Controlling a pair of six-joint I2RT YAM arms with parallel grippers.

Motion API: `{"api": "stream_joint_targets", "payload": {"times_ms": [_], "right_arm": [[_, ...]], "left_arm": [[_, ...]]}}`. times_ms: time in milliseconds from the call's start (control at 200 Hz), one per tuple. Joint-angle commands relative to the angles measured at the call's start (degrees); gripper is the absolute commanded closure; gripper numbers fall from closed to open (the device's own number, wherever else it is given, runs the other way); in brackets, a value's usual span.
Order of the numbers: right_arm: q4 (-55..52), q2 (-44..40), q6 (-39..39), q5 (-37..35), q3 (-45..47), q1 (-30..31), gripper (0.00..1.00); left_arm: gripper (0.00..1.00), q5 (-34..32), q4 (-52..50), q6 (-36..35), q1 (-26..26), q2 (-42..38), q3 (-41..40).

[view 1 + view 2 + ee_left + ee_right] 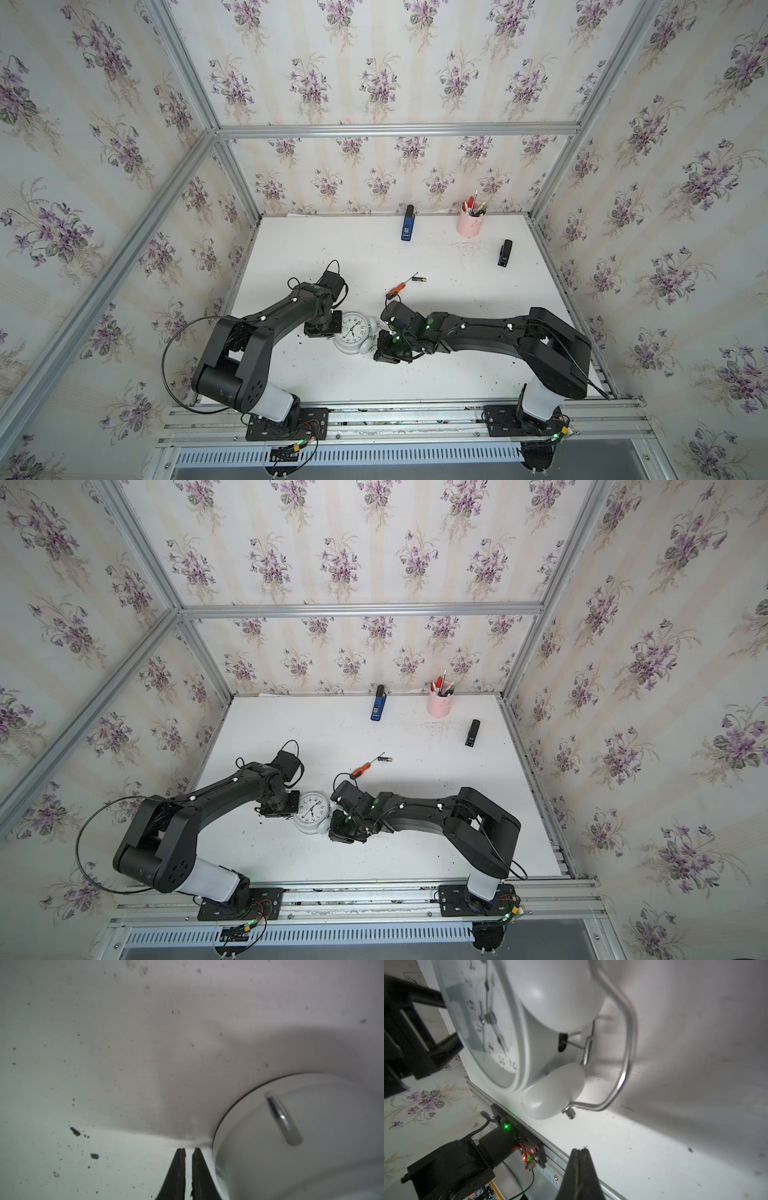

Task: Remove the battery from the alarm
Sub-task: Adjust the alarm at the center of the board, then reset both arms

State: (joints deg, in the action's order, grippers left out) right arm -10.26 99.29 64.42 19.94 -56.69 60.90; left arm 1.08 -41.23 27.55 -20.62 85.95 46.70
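While the alarm (353, 330) lies dial-up between both arms, the battery (419, 279) rests on the table (374, 257) at the screwdriver (397, 289) tip, apart from the alarm. Left gripper (188, 1149): nearly pressed together, empty. Right gripper (580, 1150): pressed together, empty.

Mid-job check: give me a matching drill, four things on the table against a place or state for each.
Things:
1. battery
2. alarm
3. cup
4. stapler

Places or states:
A. lying dial up
B. pink, holding pens
C. next to the screwdriver tip
D. lying right of the cup, nearer the front

Pairs: 1-C, 2-A, 3-B, 4-D
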Motion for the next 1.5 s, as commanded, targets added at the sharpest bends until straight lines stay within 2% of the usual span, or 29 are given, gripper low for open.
{"api": "stream_joint_targets", "payload": {"times_ms": [0,535,884,1004,1094,1169,1244,1284,1334,1394,1444,1499], "right_arm": [[-3.36,0.30,-3.22,-2.43,-1.27,-1.65,1.00],[-10.43,0.84,-13.83,-3.63,-4.31,-11.62,1.00],[-15.75,5.10,-21.99,-2.27,-13.80,-18.27,1.00],[-17.46,3.06,-23.26,-3.75,-13.28,-20.01,0.87],[-17.51,0.88,-24.29,-3.42,-11.69,-22.18,0.78],[-18.21,-1.27,-25.76,-3.95,-11.21,-24.01,0.62],[-20.36,-4.49,-27.53,-6.38,-11.94,-25.83,0.42],[-20.67,-7.26,-29.72,-8.48,-12.06,-26.50,0.33],[-20.45,-12.08,-32.41,-13.09,-11.30,-27.00,0.24],[-17.56,-18.89,-37.19,-22.77,-8.22,-27.07,0.17],[-11.96,-25.05,-41.15,-33.57,-2.91,-27.36,0.02],[-0.75,-31.15,-47.81,-41.62,6.11,-28.71,0.00]], "left_arm": [[0.87,3.48,1.78,3.99,-2.28,-1.38,-0.97],[0.84,8.51,3.39,15.06,-17.17,-2.73,-1.42],[0.81,12.60,6.64,18.59,-23.33,3.47,6.16],[0.77,11.62,3.79,18.57,-23.76,1.77,7.03],[0.65,10.68,2.29,18.37,-23.72,-2.49,6.26],[0.53,9.86,-0.67,17.42,-23.59,-5.84,7.51],[0.46,10.68,-3.68,16.80,-23.46,-9.31,9.60],[0.35,10.96,-5.44,15.80,-23.33,-11.60,11.30],[0.20,9.36,-7.85,13.69,-22.36,-15.45,14.07],[0.00,3.84,-9.72,10.20,-19.94,-21.37,17.19],[0.01,-0.70,-8.85,5.58,-15.55,-26.39,18.83],[0.01,-7.82,-4.36,-0.97,-9.40,-31.18,18.12]]}}
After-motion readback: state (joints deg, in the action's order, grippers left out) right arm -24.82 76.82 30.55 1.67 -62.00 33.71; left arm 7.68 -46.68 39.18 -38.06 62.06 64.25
